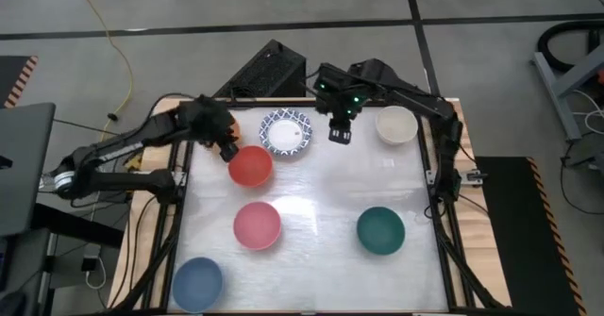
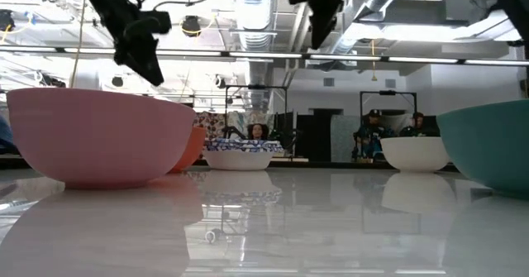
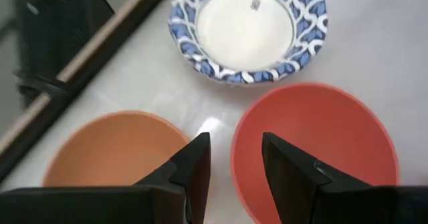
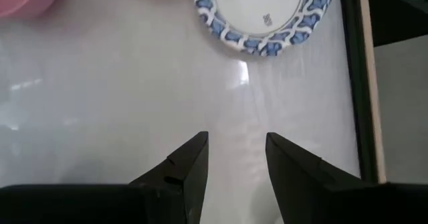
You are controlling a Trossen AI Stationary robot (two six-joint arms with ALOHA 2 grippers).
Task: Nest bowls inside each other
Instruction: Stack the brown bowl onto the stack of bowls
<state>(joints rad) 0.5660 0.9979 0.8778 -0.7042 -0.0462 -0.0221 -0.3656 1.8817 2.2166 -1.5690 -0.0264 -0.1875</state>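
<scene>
My left gripper [image 3: 234, 160] hovers part-open, empty — straddling the near rim of the glossy round red bowl [image 3: 321, 137]. My right gripper [image 4: 235, 158], likewise empty, hangs beside the blue-patterned white bowl [image 4: 261, 10] — farther off.

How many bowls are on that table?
7, though stacked ones may hide: blue-patterned bowl and cream bowl at the back, orange bowl under the left arm, red bowl beside it, pink bowl, dark green bowl, blue bowl.

Glossy white counter [image 1: 321, 212], bearing separate bowls: orange [image 3: 114, 150] and red [image 1: 250, 165] under left end effector [image 1: 226, 151], blue-patterned [image 1: 286, 132] beside right end effector [image 1: 339, 135], cream [image 1: 396, 124], pink [image 1: 257, 224], green [image 1: 380, 230], blue [image 1: 197, 283] farther off.
</scene>
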